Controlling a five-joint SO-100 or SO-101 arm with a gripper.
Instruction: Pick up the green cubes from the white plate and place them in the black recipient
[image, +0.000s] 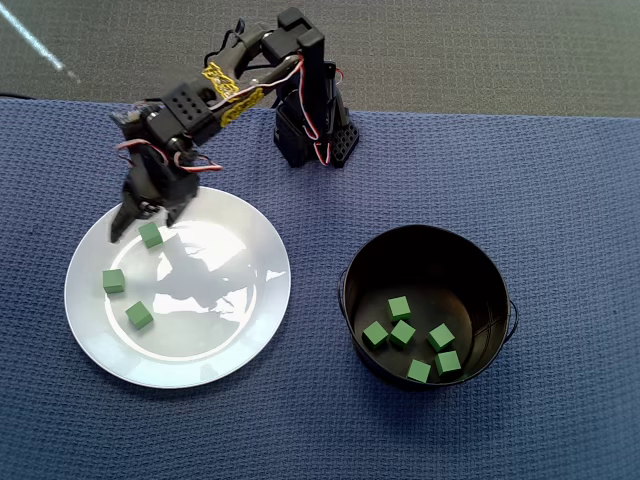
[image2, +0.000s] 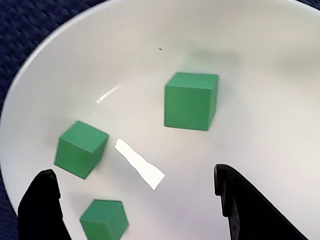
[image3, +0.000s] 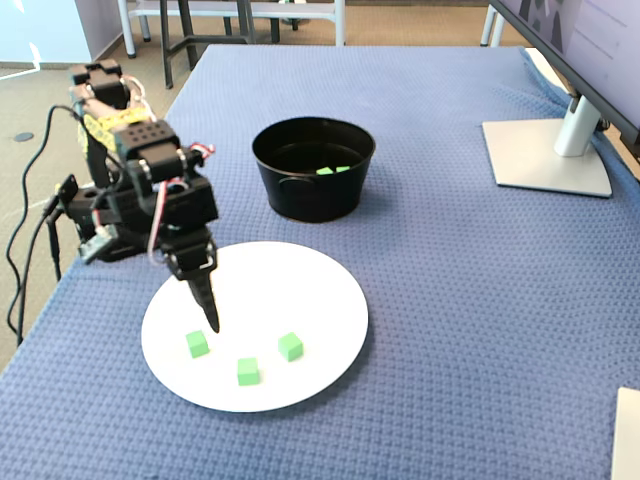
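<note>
Three green cubes (image: 139, 314) remain on the white plate (image: 250, 320); six sit in the black recipient (image: 370, 262). Your gripper (image: 143, 220), jaws spread, hovers over the plate's upper cube, overhead view.

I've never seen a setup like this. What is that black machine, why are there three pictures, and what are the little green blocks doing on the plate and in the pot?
The black machine is a small robot arm ending in a two-finger gripper. All three pictures show the same moment. One camera looks straight down from above, one stands off to the side of the table, and one rides on the arm's wrist, so it sees the plate up close with the two dark fingertips at the bottom.

On the blue cloth lie a white plate with three green cubes left on it, and a black pot already holding six more. The gripper is open, holds nothing, and hangs just above the cube nearest the arm's base. A monitor stand shows in the side view.
</note>
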